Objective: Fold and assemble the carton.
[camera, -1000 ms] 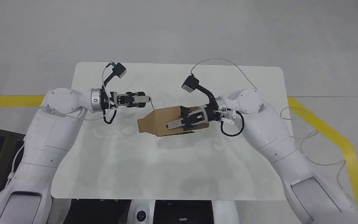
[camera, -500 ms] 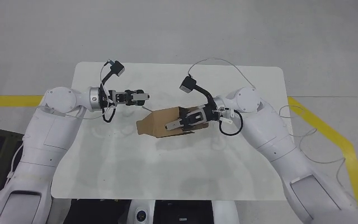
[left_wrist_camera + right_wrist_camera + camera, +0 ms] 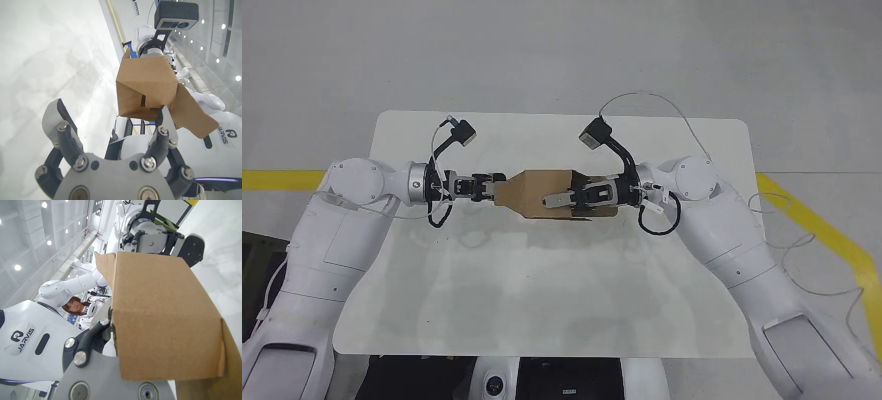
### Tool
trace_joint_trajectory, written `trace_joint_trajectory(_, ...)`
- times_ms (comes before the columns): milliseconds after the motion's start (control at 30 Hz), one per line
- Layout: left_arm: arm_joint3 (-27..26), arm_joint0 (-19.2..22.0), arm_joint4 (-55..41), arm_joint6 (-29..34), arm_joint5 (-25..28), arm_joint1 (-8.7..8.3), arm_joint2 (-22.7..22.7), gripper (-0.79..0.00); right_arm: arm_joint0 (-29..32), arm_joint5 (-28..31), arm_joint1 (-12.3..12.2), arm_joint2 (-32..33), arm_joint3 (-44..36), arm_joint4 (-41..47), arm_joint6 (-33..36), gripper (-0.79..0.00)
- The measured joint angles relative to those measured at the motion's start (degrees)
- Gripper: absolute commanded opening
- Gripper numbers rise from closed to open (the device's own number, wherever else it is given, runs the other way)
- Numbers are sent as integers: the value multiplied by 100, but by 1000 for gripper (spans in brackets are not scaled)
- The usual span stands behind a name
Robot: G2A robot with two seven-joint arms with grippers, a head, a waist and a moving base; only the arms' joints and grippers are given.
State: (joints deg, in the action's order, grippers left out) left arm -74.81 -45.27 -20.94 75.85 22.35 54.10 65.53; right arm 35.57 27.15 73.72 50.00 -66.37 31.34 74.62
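Status: my right gripper (image 3: 562,198) is clamping the carton (image 3: 537,190) by a wall at its right end. The jaws are closing tight on the cardboard, and one finger (image 3: 105,311) is showing just beside that wall in the right wrist view.

The carton is sitting over the middle of the table (image 3: 442,300), slightly toward the far side, running left to right between my two grippers. It's squared up into a brown box shape. At its left end one flap (image 3: 194,117) is sticking out unfolded, and the other end panels are lying partly folded in, with a slot showing between them. Can't tell whether the bottom is touching the table.

My left gripper (image 3: 492,186) is hovering right at the carton's left end, facing that open end. Its jaws are standing wide apart and gripping nothing. In the left wrist view one fingertip (image 3: 162,115) is overlapping the lower edge of the end panels, near the loose flap. Can't tell if it's touching the cardboard.
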Motion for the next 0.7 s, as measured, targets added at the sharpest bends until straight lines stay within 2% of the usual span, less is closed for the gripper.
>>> trace_joint_trajectory(700, -134, -48, 9, 106, -32, -5, -114, 0, -47, -40, 89, -105, 68, -25, 79, -785)
